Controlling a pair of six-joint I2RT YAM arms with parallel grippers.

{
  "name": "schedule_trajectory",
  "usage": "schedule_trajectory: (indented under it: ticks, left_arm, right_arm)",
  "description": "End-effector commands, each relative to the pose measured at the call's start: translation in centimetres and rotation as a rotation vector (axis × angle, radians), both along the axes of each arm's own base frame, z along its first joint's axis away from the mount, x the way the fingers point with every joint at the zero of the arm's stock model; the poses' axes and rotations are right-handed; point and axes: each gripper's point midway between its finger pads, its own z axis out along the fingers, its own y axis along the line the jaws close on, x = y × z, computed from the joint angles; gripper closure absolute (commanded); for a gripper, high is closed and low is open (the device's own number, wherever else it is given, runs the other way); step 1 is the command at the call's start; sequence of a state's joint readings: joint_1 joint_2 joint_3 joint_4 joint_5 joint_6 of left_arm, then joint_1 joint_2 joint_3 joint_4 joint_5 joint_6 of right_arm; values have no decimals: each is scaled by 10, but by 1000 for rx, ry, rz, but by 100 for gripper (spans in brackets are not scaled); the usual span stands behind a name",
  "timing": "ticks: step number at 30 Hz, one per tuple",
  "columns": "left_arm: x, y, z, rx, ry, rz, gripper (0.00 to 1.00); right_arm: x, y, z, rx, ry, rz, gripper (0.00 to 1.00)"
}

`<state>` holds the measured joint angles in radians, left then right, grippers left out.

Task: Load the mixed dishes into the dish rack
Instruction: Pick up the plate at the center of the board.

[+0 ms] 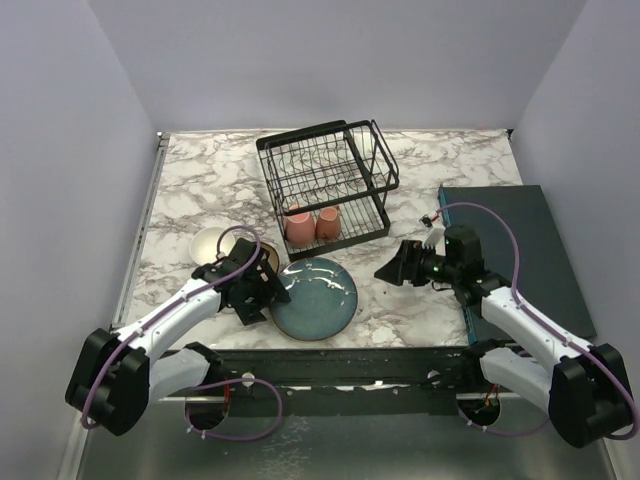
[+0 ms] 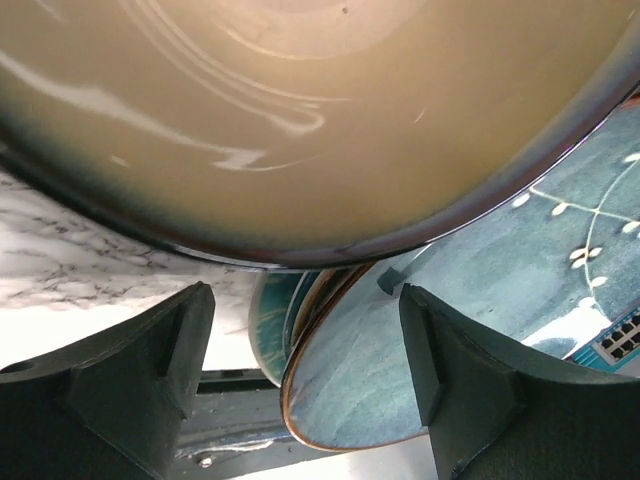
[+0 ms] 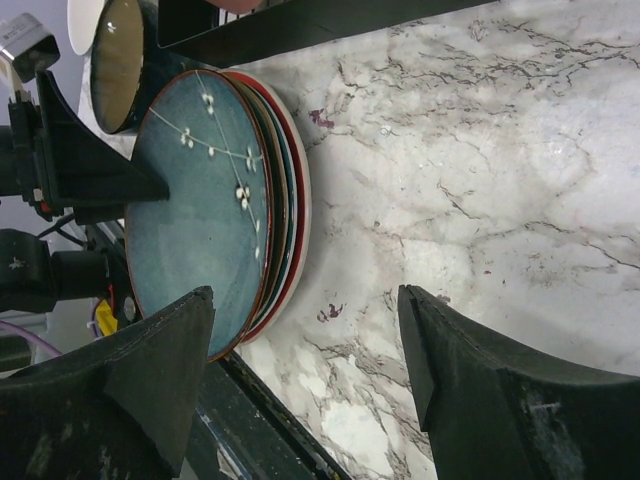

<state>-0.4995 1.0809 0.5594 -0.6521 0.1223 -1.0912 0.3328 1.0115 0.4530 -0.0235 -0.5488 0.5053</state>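
Top external view, nearest first: both arm bases are bolted to a black rail (image 1: 330,365) along the near edge. Beyond it lies a white table (image 1: 200,180) veined in grey like marble. Plain pale lilac walls (image 1: 330,60) close it in on the left, right and far sides.

The left gripper (image 2: 305,295) is low at near left, its jaws apart with nothing clamped between them. In the left wrist view, the tan inside of the dark bowl (image 1: 268,258) fills the frame just past the fingertips. That bowl sits mouth up, right beside the far-left rim of the stack of plates (image 1: 320,300). The stack lies flat near the centre, topped by a dark teal-blue plate with a white flowered sprig. The right wrist view shows red and white edges beneath it. A white bowl (image 1: 208,242) stands mouth up just left of the dark one.

The right gripper (image 3: 305,295) hovers right of the stack, pointing left, jaws wide and empty over bare marble. Its arm crosses the near-left corner of a dark teal slab (image 1: 520,240), whose long axis runs near to far.

Farthest, the dish rack (image 1: 330,165) stands at centre. Its long axis runs left to right with the right end swung slightly far, and its slot wires run near to far. Two pink mugs (image 1: 299,228) stand side by side in the near-left part of the lower tray.
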Motion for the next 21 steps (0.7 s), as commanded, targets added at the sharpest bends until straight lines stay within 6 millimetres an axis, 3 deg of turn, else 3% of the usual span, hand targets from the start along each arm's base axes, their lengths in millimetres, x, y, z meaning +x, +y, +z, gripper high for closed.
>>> schedule_trajectory:
  ticks: [1, 13, 21]
  left_arm:
    - [13, -10, -4, -32, -52, -25, 19]
    - [16, -42, -2, -101, -98, -165, 25]
    - [10, -80, -7, -78, -100, -283, 27]
  right_arm:
    - [-7, 3, -2, 18, 10, 23, 20]
    - [-12, 0, -4, 10, 14, 22, 20]
    - [-18, -6, -6, -16, 31, -1, 20]
